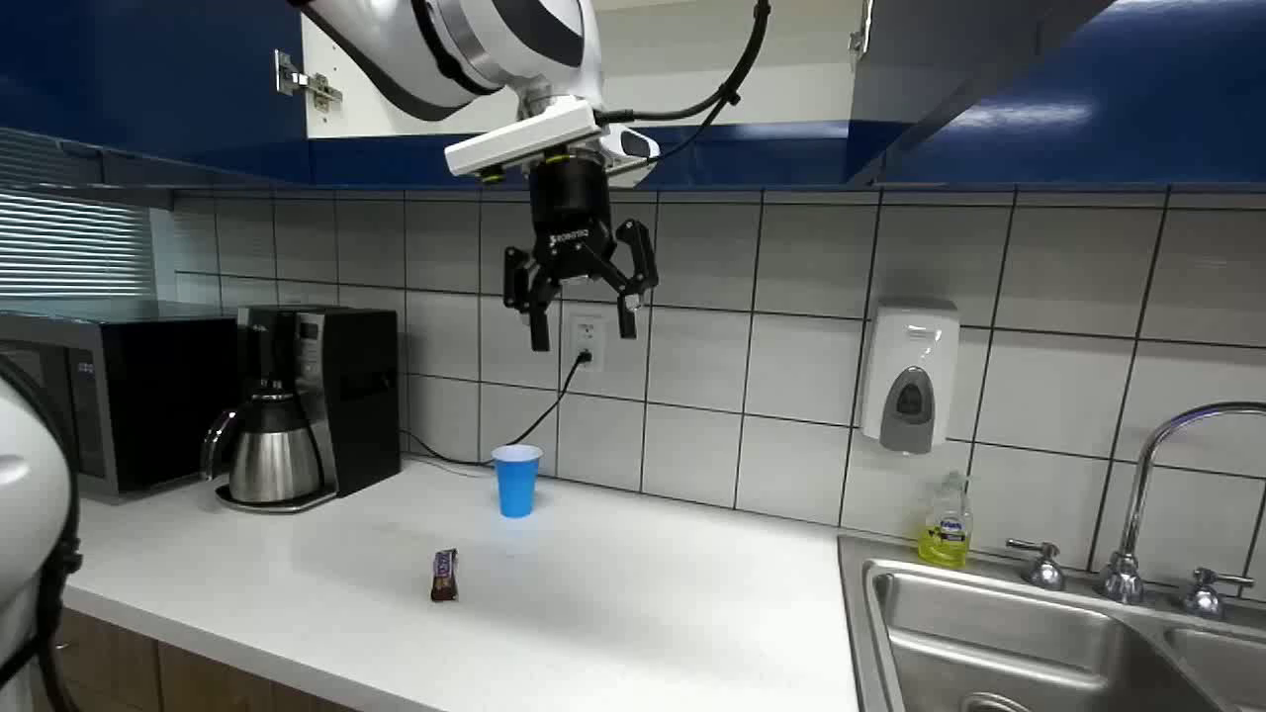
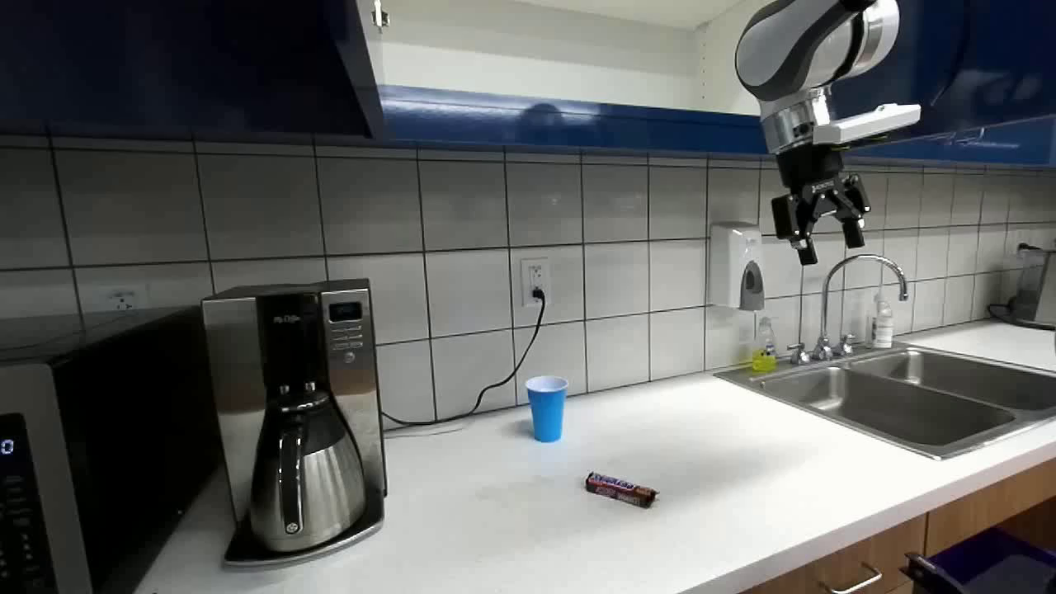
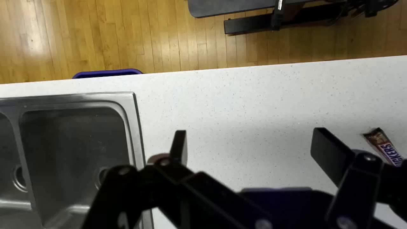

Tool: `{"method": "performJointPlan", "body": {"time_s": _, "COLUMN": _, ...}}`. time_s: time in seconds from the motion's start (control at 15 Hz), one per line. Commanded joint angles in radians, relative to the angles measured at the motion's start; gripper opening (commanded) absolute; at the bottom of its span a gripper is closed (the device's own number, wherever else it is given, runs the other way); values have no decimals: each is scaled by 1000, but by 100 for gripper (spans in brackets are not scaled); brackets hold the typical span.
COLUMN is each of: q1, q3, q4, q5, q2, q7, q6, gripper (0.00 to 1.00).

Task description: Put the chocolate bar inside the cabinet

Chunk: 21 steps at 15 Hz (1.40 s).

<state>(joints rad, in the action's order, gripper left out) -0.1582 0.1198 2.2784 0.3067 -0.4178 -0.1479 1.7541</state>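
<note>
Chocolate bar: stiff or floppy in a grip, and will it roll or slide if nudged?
The chocolate bar looks straight, so it's likely fairly stiff. It lies flat with a blocky shape, so rolling seems unlikely. Wrapped, and lying on a smooth-looking counter, it may slide when pushed.

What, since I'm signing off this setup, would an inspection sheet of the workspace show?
Surface: white counter, finely speckled in the wrist view.
Job's things: chocolate bar lying on the counter; cabinet open above it.
Clutter: upright blue cup, coffee maker, microwave on the counter.
Claw: open, above the counter, holding nothing.
Cables: black cord plugged into the wall outlet; second cable beside the arm.
Surroundings: tiled wall, soap dispenser, sink with soap bottle at its rim.
</note>
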Motion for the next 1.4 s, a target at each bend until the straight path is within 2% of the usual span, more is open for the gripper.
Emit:
{"method": "performJointPlan", "body": {"time_s": 0.0, "q1": 11, "q3": 9, "q4": -2, "q5": 3, "q2": 0, "q7": 3, "q6": -3, "gripper": 100}}
{"method": "performJointPlan", "body": {"time_s": 0.27, "q1": 11, "q3": 9, "q4": -2, "q5": 3, "q2": 0, "q7": 3, "q6": -3, "gripper": 100}}
{"method": "performJointPlan", "body": {"time_s": 0.73, "q1": 89, "q3": -14, "q4": 102, "q5": -25, "q2": -7, "q7": -23, "q6": 162, "gripper": 100}}
{"method": "performJointPlan", "body": {"time_s": 1.33, "q1": 155, "q3": -45, "q4": 210, "q5": -36, "q2": 62, "q7": -36, "q6": 356, "gripper": 100}}
